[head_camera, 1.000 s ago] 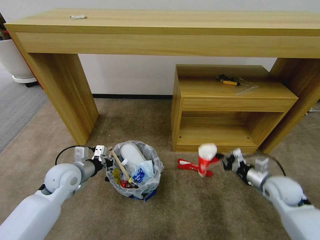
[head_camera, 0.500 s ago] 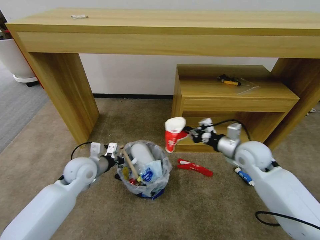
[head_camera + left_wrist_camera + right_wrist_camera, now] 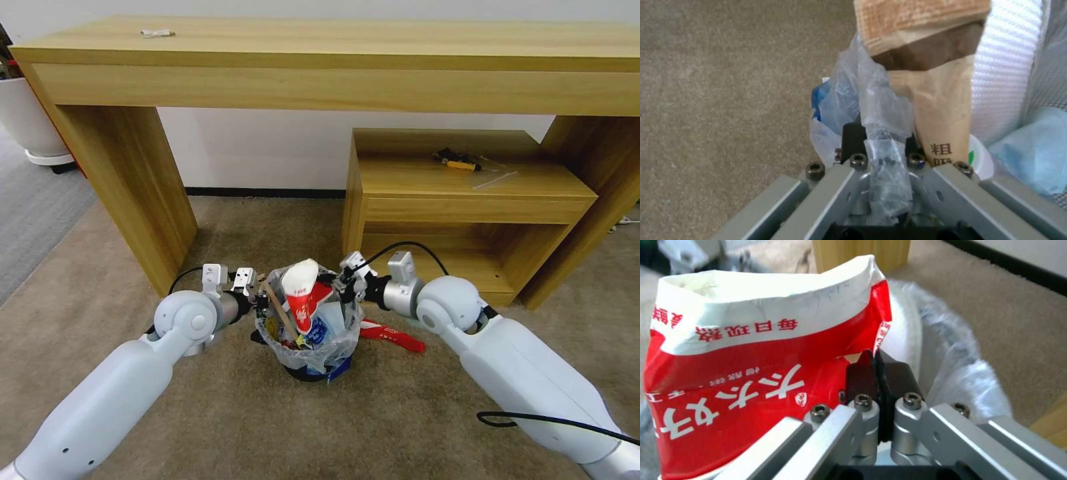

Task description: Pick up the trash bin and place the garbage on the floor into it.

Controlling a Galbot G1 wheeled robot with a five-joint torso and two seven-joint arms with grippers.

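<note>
The right claw point(image 3: 878, 373) has its 2 dark fingers pressed together on the torn edge of a red and white wrapper point(image 3: 751, 366). The wrapper is a crumpled paper bag, white at its open top and red below with white characters printed on it. In the head view this wrapper point(image 3: 303, 297) stands tilted over the mouth of the trash bin point(image 3: 313, 347), and the right claw point(image 3: 348, 283) is at the bin's right rim.

The left claw point(image 3: 880, 146) is clamped on the bin's rim together with a fold of the crinkly translucent plastic bag point(image 3: 876, 110) that lines it. In the head view the left claw point(image 3: 257, 303) is at the left rim of the bin. The bin is small, round and dark, with blue at its base; it seems to be lifted a little from the floor point(image 3: 400, 413), but I cannot tell this for sure.

Inside the bin there is a brown paper packet leaning to the left, a blue wrapper point(image 3: 319, 330), and a white ribbed slipper point(image 3: 1005, 73) beside the packet point(image 3: 942, 110).

On the beige carpet, just right of the bin, lies 1 flat red wrapper point(image 3: 393, 337). Behind it stands a low wooden shelf point(image 3: 467, 207) under a long wooden desk point(image 3: 333, 60).
</note>
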